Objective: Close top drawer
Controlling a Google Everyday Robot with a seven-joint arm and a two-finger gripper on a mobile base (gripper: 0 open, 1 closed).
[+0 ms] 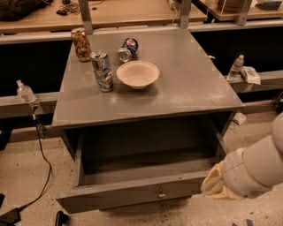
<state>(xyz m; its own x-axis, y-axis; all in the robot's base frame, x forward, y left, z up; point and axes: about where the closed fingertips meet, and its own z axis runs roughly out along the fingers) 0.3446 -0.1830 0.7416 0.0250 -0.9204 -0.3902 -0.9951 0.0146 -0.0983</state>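
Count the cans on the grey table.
3. A brown can stands back left, a silver can stands left of the bowl, and a blue can lies behind it. The end effector is at the right end of the top drawer.

White bowl, silver can, gold can (blue can tipped over)

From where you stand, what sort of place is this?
Probably a lab or workshop: workbenches behind the grey table, a loose cable on the speckled floor. The claw is at the right front corner of the open drawer.
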